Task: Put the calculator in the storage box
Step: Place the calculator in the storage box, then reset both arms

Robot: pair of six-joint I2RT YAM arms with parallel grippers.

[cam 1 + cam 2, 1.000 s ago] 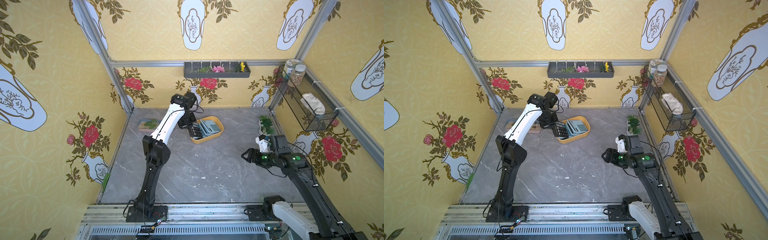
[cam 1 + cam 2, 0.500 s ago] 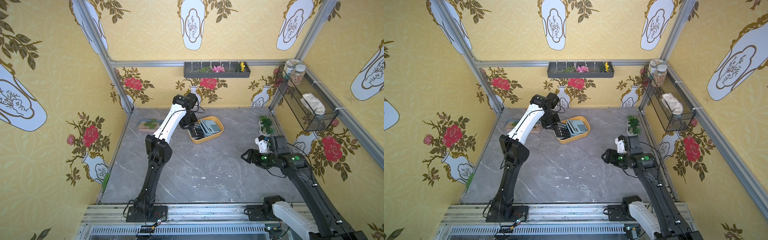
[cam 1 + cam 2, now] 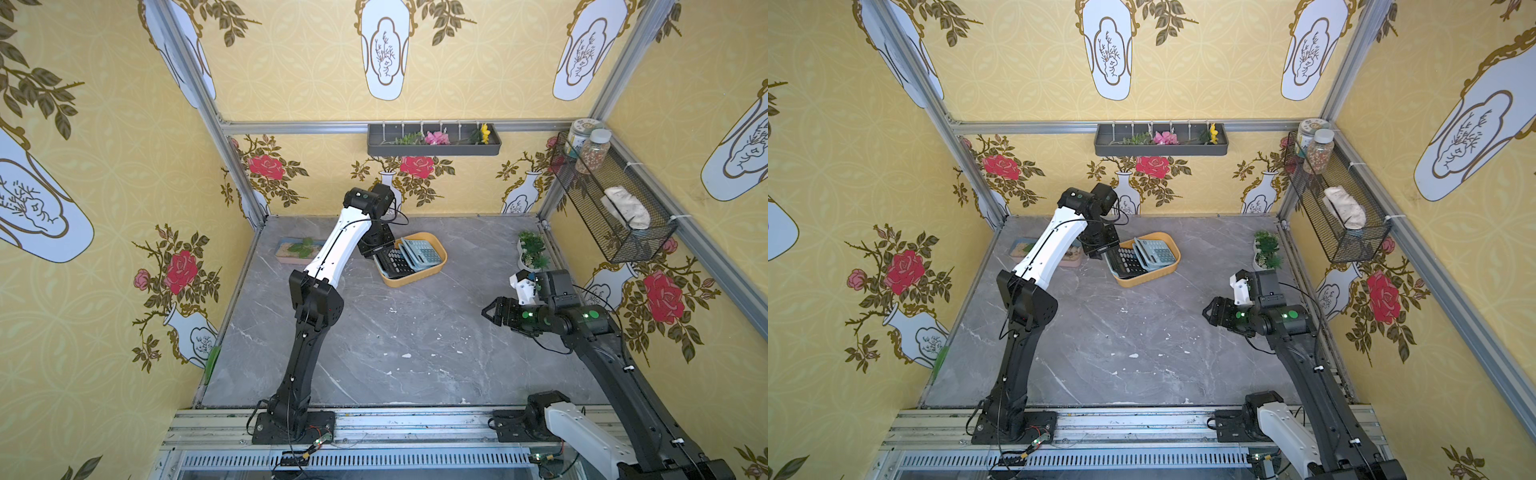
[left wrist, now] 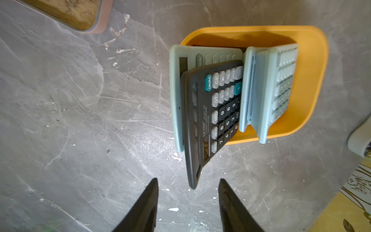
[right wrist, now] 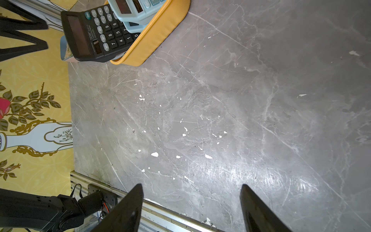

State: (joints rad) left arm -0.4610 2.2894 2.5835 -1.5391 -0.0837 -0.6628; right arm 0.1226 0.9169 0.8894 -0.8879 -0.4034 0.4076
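Note:
The black calculator [image 4: 202, 120] lies tilted in the orange-yellow storage box [image 4: 313, 80], on top of a light-blue calculator [image 4: 176, 90]. Its display end sticks out over the box's rim. A second light-blue calculator [image 4: 267, 90] leans beside it. My left gripper [image 4: 187, 179] is open just behind the black calculator's protruding corner, with a gap on either side. In both top views the box [image 3: 415, 279] [image 3: 1150, 276] sits at the back middle, beside my left gripper [image 3: 372, 251]. My right gripper [image 5: 192, 185] hangs open and holds nothing over bare table at the right [image 3: 486, 311].
A pink-and-blue planter tray [image 3: 297, 249] lies at the back left, behind the left arm. A small potted plant [image 3: 532, 249] stands at the back right. A black wire basket [image 3: 615, 208] hangs on the right wall and a grey shelf [image 3: 434, 141] on the back wall.
My left gripper has opened and let go of the black calculator, which now rests in the storage box. The right arm has not moved.

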